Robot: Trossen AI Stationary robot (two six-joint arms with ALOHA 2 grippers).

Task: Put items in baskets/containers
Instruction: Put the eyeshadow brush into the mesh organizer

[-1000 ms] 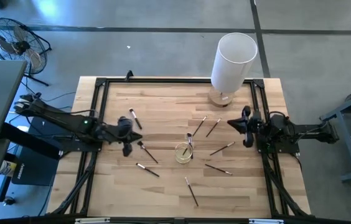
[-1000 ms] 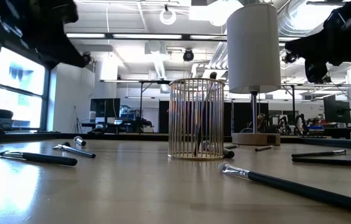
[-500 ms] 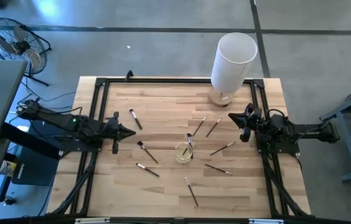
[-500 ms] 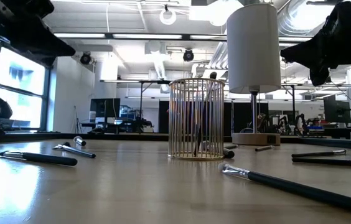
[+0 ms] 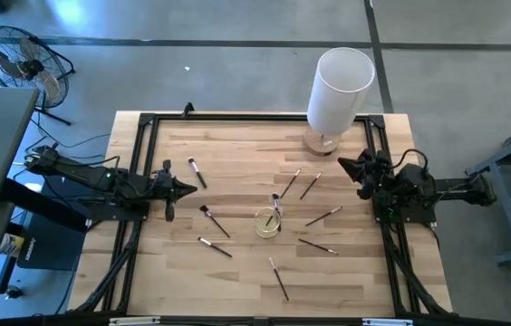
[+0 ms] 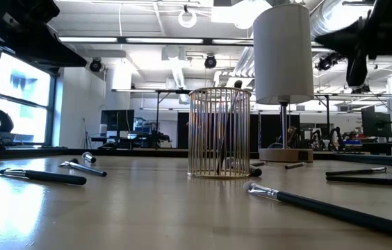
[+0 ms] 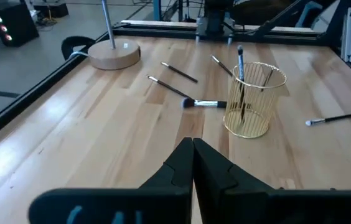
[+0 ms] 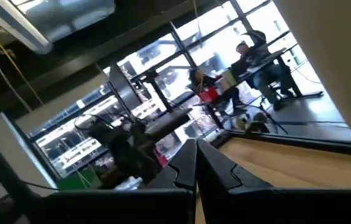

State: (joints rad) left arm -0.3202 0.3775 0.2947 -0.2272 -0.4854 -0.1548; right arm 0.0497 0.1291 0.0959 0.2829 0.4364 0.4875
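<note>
Gold wire cup (image 7: 253,99) holds a brush, left wrist reveals.

no readable text, labels or signs

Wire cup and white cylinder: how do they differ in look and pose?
The wire cup is gold open bars; the white cylinder is solid. The cup is short and holds a brush; the cylinder is taller, raised on a stem over a wooden base. Both are round and upright.
</note>
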